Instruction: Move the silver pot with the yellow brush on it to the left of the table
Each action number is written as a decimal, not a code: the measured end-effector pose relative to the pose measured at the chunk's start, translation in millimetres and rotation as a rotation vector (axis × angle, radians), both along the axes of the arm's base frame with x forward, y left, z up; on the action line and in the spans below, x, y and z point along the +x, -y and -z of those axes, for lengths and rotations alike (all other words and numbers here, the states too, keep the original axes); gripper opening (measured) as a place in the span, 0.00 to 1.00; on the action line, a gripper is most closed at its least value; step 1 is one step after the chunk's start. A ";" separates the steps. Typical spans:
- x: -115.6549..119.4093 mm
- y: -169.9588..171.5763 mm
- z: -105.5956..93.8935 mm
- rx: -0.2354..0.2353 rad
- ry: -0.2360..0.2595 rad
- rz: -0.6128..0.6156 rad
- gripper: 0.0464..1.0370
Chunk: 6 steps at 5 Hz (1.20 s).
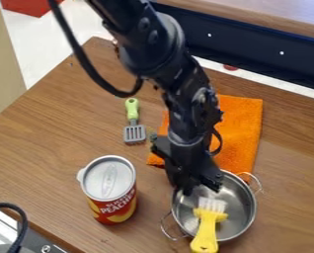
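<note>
I can't tell if the tool [200, 187] is open or holding the pot [237, 205]. Pinch its edge tight, and keep it flat so the brush [207, 228] won't fall.

The silver pot [242, 210] is round and shiny, and it stands upright on the wooden table [54, 153], in the lower right part of the view. It has two thin wire handles [257, 184], at opposite sides. The yellow brush [205, 232] has its pale bristles [212, 203] inside the pot, and its grip crosses over the lower rim.
</note>
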<state>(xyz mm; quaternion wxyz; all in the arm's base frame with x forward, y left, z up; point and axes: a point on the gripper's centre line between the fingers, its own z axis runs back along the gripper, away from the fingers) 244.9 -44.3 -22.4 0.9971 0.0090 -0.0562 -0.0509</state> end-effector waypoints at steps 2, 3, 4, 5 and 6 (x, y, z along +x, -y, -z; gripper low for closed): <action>2.0 3.6 0.8 -0.036 0.015 -0.047 0.02; -1.9 4.7 -0.3 -0.068 -0.010 -0.073 0.02; -5.4 7.7 -15.9 -0.112 -0.046 -0.175 0.01; -1.9 6.9 -31.7 -0.159 -0.056 -0.334 0.01; 2.0 1.1 -38.3 -0.197 -0.081 -0.413 0.01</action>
